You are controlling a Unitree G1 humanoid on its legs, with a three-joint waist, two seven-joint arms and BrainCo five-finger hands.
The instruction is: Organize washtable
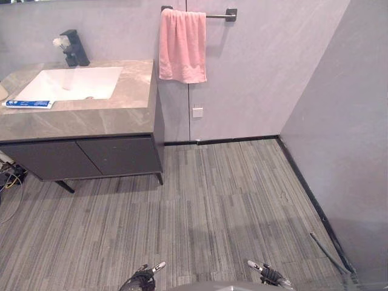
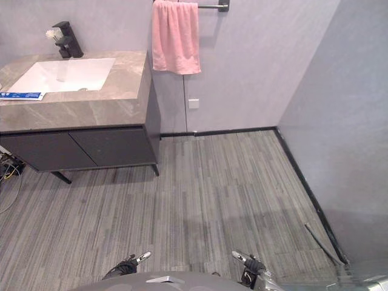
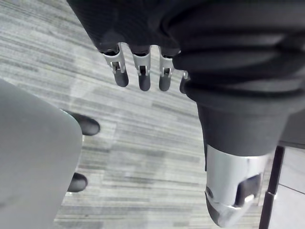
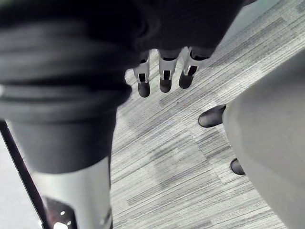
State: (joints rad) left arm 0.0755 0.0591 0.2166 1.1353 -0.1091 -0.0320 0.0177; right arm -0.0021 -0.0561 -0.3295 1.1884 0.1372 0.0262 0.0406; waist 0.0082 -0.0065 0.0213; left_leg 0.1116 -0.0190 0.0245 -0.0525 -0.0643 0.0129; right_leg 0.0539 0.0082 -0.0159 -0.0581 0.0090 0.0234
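The washtable point(image 1: 91, 118) stands far off at the upper left, a grey stone top over dark cabinet doors. A white sink point(image 1: 70, 83) is set into it, with a black faucet point(image 1: 76, 48) behind. A blue and white toothpaste tube point(image 1: 28, 103) lies at the sink's front left edge. A small white thing point(image 1: 59, 42) sits beside the faucet. My left hand point(image 1: 140, 280) and right hand point(image 1: 270, 276) hang low above the floor, well short of the table. Both are open, with the left fingers point(image 3: 140, 76) and right fingers point(image 4: 164, 78) relaxed and holding nothing.
A pink towel point(image 1: 182, 45) hangs from a rail point(image 1: 221, 14) on the back wall, right of the washtable. A wall socket point(image 1: 197, 112) sits below it. A grey wall point(image 1: 345, 121) closes the right side. Striped grey floor point(image 1: 212, 200) stretches between me and the table. Cables point(image 1: 9, 176) lie under the cabinet's left end.
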